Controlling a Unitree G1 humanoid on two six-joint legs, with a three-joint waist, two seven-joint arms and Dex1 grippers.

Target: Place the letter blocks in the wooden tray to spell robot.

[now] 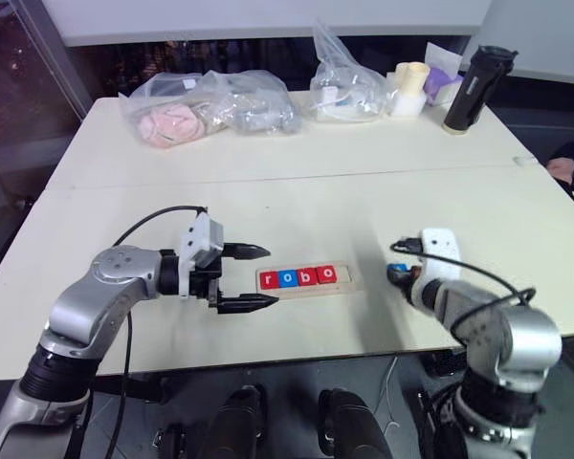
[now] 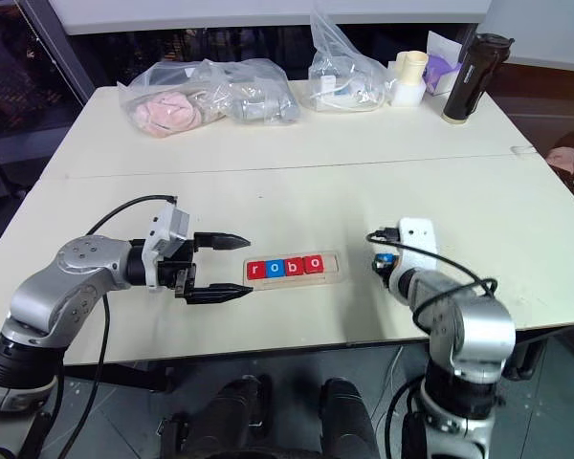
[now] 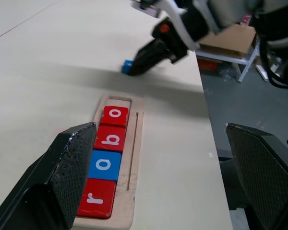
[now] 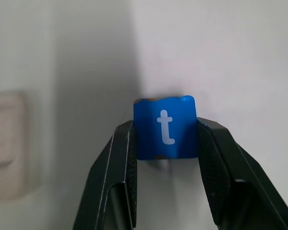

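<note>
The pale wooden tray lies on the table in front of me, holding a row of letter blocks: red r, blue o, red b, red o. Its right end slot is bare. My left gripper stands open just left of the tray, its fingers pointing toward it. To the right of the tray my right gripper is shut on a blue t block, pinched by its side edges, just above the table. The same blue t block shows at the black fingertips in the left wrist view.
At the table's far side lie clear plastic bags, another bag, cream cups and a black bottle. A seam crosses the table behind the tray. The near table edge runs just below both grippers.
</note>
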